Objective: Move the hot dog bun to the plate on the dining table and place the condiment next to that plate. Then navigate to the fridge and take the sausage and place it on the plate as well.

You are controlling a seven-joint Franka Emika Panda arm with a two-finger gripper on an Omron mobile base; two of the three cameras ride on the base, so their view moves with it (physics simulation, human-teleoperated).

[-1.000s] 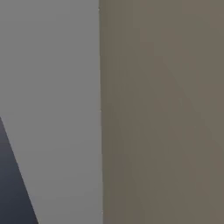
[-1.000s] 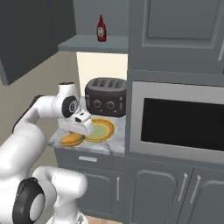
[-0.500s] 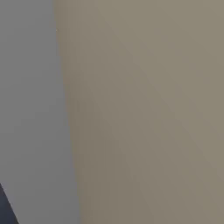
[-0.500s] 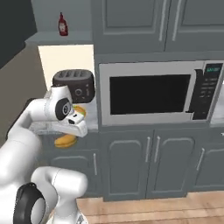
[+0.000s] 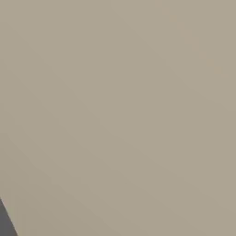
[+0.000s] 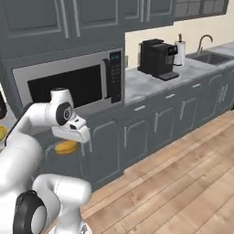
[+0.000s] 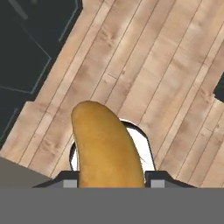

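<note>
The hot dog bun point(image 6: 66, 147), a golden-yellow oblong roll, hangs under the white hand in front of the lower cabinet doors. My gripper point(image 6: 68, 142) is shut on the hot dog bun. In the hand view the bun point(image 7: 107, 146) stands up between the two dark fingertips point(image 7: 70, 178), and my gripper point(image 7: 109, 177) holds it above the wooden floor.
A built-in microwave point(image 6: 64, 84) sits in the dark grey cabinets behind the arm. To the right a counter carries a black coffee machine point(image 6: 156, 58) and a sink point(image 6: 208, 57). Wooden floor point(image 6: 183, 173) spreads to the right. A plain beige surface point(image 5: 118, 118) stands close to the left base camera.
The whole picture has shifted as the base turned: the toaster and the shelf with the red bottle have slid out to the left, while the coffee machine and sink came in. The bun stays gripped.
</note>
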